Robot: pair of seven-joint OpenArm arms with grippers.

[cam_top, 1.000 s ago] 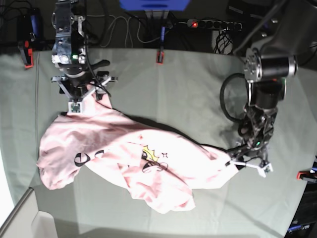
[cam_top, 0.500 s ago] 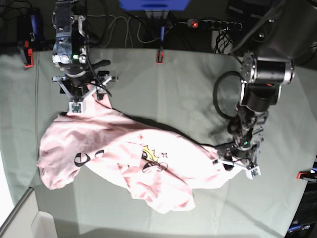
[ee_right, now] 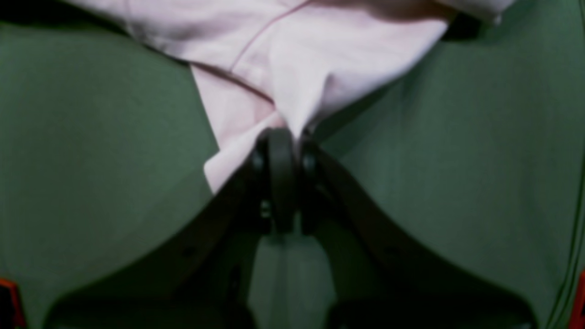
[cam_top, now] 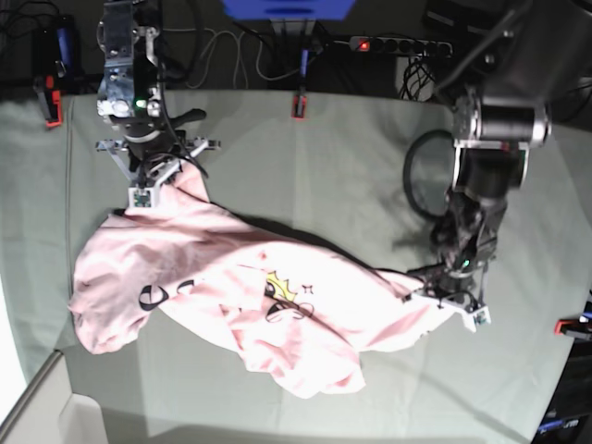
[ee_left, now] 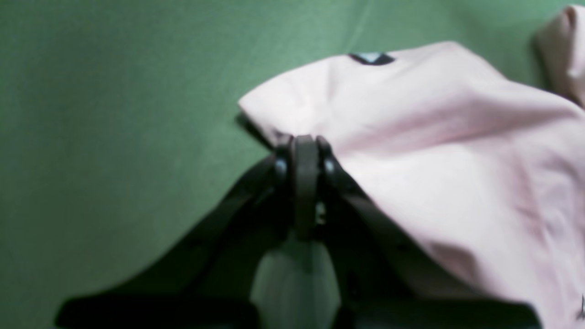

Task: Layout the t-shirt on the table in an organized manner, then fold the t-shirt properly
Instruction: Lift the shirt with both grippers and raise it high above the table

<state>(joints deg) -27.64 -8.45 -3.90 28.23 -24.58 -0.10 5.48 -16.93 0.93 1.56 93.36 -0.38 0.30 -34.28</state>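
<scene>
And there lies the pink t-shirt (cam_top: pixel 213 264), rumpled across the grey-green tabletop (cam_top: pixel 324 166), stretching from nine o'clock to about four o'clock! The right pincer (cam_top: pixel 159 190) is down on its upper edge at ten o'clock, the left pincer (cam_top: pixel 446 301) at its far end near four! Yellow-and-black print shows near the middle, black lettering towards eight, and a red clamp (cam_top: pixel 299 105) grips the edge at twelve!

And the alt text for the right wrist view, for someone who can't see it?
A dark hand, jaws shut, grips a bunched piece of pale pink t-shirt over a green cloth. Red clamps show at the lower corners.
</scene>
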